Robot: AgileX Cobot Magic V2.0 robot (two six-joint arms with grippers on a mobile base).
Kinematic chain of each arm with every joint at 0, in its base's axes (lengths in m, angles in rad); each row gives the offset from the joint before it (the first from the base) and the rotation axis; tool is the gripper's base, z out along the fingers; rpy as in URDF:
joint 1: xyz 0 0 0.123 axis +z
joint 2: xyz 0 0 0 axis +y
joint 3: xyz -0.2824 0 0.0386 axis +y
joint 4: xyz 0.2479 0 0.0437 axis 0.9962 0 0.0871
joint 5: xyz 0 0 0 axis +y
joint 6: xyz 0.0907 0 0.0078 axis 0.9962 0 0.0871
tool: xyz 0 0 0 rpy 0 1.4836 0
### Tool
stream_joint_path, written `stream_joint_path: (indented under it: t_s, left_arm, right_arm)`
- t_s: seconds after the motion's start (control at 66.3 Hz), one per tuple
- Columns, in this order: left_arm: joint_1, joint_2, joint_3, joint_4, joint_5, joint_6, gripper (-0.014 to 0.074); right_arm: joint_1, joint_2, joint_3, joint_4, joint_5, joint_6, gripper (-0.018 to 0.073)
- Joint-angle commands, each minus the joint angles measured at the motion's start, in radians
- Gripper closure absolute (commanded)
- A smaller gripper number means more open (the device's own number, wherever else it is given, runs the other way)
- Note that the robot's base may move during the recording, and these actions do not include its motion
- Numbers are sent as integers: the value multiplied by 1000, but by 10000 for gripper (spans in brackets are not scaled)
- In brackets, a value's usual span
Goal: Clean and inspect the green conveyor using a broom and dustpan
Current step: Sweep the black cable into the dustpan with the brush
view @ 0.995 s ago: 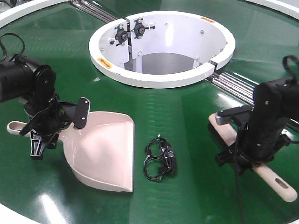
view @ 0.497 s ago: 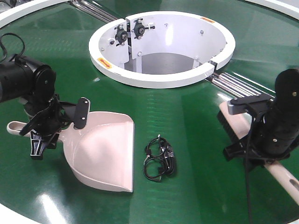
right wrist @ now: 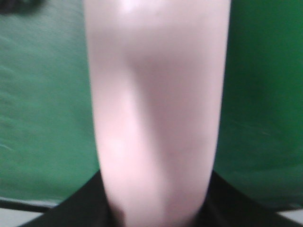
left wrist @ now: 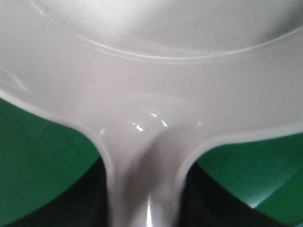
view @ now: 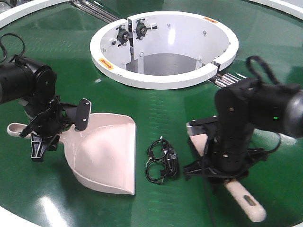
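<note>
Our left gripper (view: 57, 131) is clamped on the handle of the dustpan (view: 106, 151). The pan lies flat on the green conveyor (view: 165, 106) with its open lip facing right. Just off the lip, not touching, sits a black cord tangle (view: 162, 161), and right of it our right gripper (view: 215, 161) pinches the broom (view: 245, 202) mid-handle, its long axis running from the head near the tangle to lower right. We judge the right arm nearer, so the sweep goes left into the lip.

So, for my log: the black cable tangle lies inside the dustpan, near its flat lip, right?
No. The front view shows the cable tangle lying on the green conveyor, outside the dustpan, near its flat lip.
</note>
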Motion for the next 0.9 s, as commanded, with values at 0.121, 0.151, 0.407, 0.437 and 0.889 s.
stream_joint_path:
  t_s: [0.121,0.151,0.407,0.437,0.889]
  left_arm:
    - [-1,-45,-29,8,2,-19,603]
    - [-1,-45,-29,8,2,-19,603]
    - [-1,-45,-29,8,2,-19,603]
    - [-1,-45,-29,8,2,-19,603]
    - [-1,-45,-29,8,3,-19,603]
  right_arm:
    - [37,44,-83,121,24,11,564]
    - [37,57,-88,142,24,10,564]
    - [41,128,-158,244,24,6,564]
    - [48,139,-168,249,24,5,564]
    - [175,346,-465,382,72,-55,564]
